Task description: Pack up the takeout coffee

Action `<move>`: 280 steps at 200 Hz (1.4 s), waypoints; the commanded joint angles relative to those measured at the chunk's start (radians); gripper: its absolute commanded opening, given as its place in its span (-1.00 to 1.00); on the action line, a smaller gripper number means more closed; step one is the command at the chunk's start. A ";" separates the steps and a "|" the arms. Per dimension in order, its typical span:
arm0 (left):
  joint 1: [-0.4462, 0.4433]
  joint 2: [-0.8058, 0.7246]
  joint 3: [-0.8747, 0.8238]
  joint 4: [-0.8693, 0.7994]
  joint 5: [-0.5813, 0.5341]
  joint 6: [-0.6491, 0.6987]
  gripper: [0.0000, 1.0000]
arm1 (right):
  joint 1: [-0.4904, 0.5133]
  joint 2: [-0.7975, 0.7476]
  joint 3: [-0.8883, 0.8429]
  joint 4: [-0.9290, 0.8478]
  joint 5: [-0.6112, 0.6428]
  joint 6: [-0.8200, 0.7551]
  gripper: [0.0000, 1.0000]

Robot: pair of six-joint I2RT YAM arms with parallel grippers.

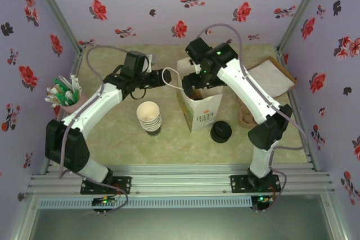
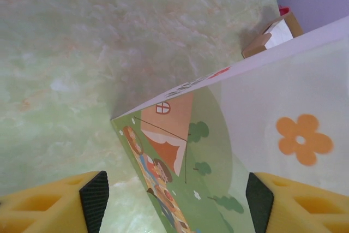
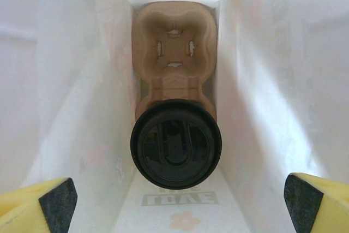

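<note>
The takeout coffee (image 3: 175, 143), a cup under a round black lid, stands in the near pocket of a brown pulp carrier (image 3: 174, 36) at the bottom of the white paper bag (image 1: 202, 111). My right gripper (image 3: 180, 205) hangs open in the bag's mouth above the lid, with nothing between its fingers; from above the right gripper (image 1: 194, 86) covers the bag's opening. My left gripper (image 2: 177, 203) is open just left of the bag, its pads apart from the paper. In the top view the left gripper (image 1: 167, 78) sits beside the bag's left rim.
A stack of lidless cream cups (image 1: 149, 117) stands left of the bag. A stack of black lids (image 1: 221, 131) and a brown carrier (image 1: 246, 117) lie to its right. Napkins on a board (image 1: 271, 77) sit back right, a cup of stirrers (image 1: 64, 96) far left.
</note>
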 commanded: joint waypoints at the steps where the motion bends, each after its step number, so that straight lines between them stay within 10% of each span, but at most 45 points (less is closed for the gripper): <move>1: 0.008 -0.066 0.025 -0.040 -0.038 0.029 0.50 | 0.013 -0.078 0.028 0.016 0.031 0.025 0.98; 74: 0.018 -0.248 0.016 -0.137 -0.094 0.057 0.98 | 0.039 -0.257 -0.053 0.165 0.033 0.029 0.98; 280: 0.020 -0.632 -0.087 -0.413 -0.252 0.013 0.98 | 0.060 -0.899 -0.675 0.471 0.072 0.196 0.98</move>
